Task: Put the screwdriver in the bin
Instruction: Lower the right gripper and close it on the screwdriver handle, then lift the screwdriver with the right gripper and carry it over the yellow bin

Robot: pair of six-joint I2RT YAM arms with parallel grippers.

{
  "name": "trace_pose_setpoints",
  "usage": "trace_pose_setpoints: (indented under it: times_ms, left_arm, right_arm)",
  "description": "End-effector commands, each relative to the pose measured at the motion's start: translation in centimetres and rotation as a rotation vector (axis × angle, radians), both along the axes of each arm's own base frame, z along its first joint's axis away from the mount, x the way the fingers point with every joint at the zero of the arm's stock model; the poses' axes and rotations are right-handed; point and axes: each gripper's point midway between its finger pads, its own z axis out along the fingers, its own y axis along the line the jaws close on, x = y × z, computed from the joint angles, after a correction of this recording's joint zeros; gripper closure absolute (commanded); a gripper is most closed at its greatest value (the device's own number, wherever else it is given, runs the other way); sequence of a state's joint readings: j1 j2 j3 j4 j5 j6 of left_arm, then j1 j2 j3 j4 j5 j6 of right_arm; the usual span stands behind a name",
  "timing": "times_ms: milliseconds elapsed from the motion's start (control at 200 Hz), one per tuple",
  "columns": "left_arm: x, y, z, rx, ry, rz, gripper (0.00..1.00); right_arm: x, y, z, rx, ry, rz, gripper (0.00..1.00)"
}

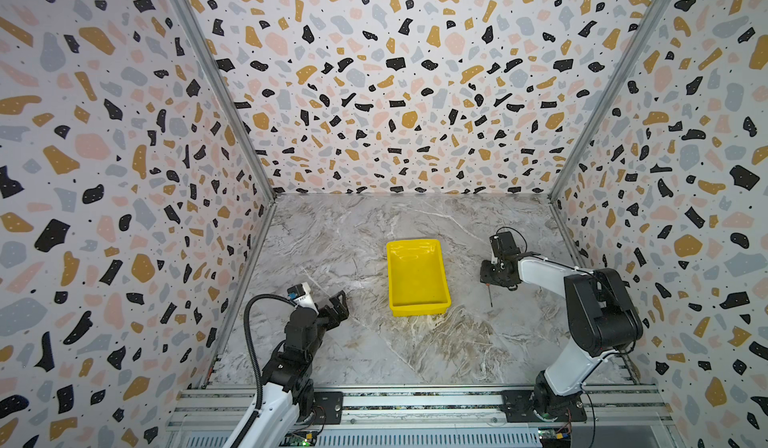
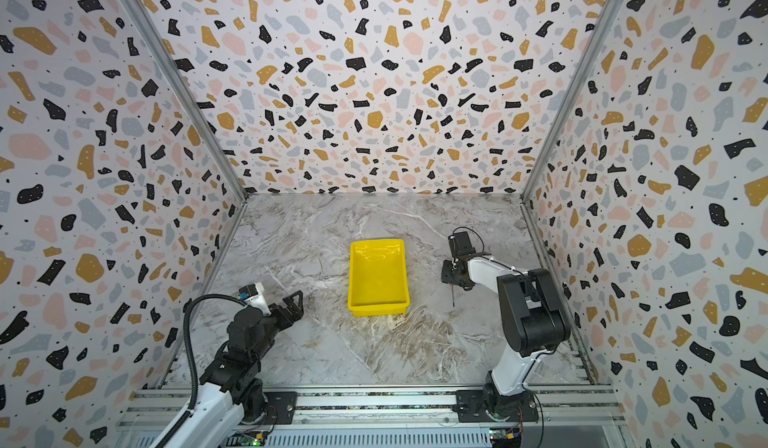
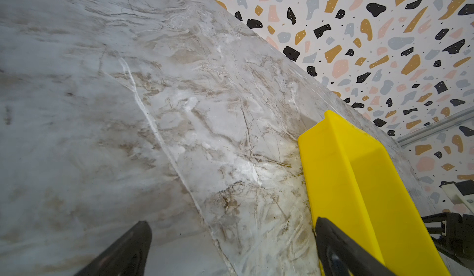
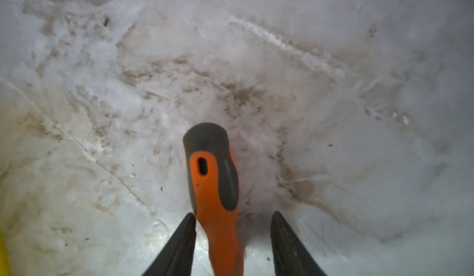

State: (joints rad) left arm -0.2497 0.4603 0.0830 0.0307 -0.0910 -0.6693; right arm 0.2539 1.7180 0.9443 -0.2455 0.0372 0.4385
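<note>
1. Two fingers of the right pincer (image 4: 233, 213) stand apart astride the screwdriver (image 4: 214, 185): one sits against the orange handle's flank and the other shows a clear gap, so nothing is clamped
2. Wider apart and empty, the left pincer (image 3: 232, 222) hovers low over the marble surface (image 1: 332, 238), on the opposite side of the yellow bin (image 1: 419, 309) from the tool
3. In both top views the screwdriver appears to lie on the surface to the right of the bin, apart from its wall. It is mostly hidden under the right pincer, with only the thin shaft (image 1: 489, 296) sticking out
4. Its long axis runs near-to-far, roughly parallel with the bin's long sides. The shaft tip points toward the arm bases and the dark cap end toward the back wall
5. The step in hand looks like the grasp. The handle sits off-centre between the fingers, so the pincer should shift sideways to centre it before closing, or the tool may swivel
6. The fingers should close on the handle's waist, not the shaft, because the rounded handle could roll out of a light pinch
7. A straight lift should raise the tip clear of the bin's rim, and the tool is best released lengthwise along the bin
</note>
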Motion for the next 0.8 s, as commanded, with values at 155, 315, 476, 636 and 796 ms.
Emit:
trace_pose_setpoints:
  times_ms: [155, 315, 476, 636, 796]
  left_arm:
    - [0.7, -0.2, 2.2, -0.012, -0.066, -0.006, 0.0]
    - [0.7, -0.2, 2.2, -0.013, -0.066, -0.004, 0.0]
    - [0.7, -0.1, 2.1, -0.01, -0.07, 0.002, 0.0]
    - [1.4, -1.8, 3.7, -0.017, -0.185, -0.089, 0.0]
    - [1.9, -4.0, 2.7, 0.069, -0.105, -0.176, 0.0]
  right_arm:
    - [-1.7, 0.0, -0.7, -0.021, 0.028, 0.003, 0.75]
    - [-1.3, -0.5, 2.3, -0.046, -0.037, -0.004, 0.95]
    - [-1.5, 0.9, 6.8, -0.093, -0.131, 0.003, 0.96]
    - [-2.4, 4.9, 11.2, -0.074, -0.242, 0.056, 0.96]
    - [-3.0, 11.2, 14.2, 0.074, -0.278, 0.161, 0.96]
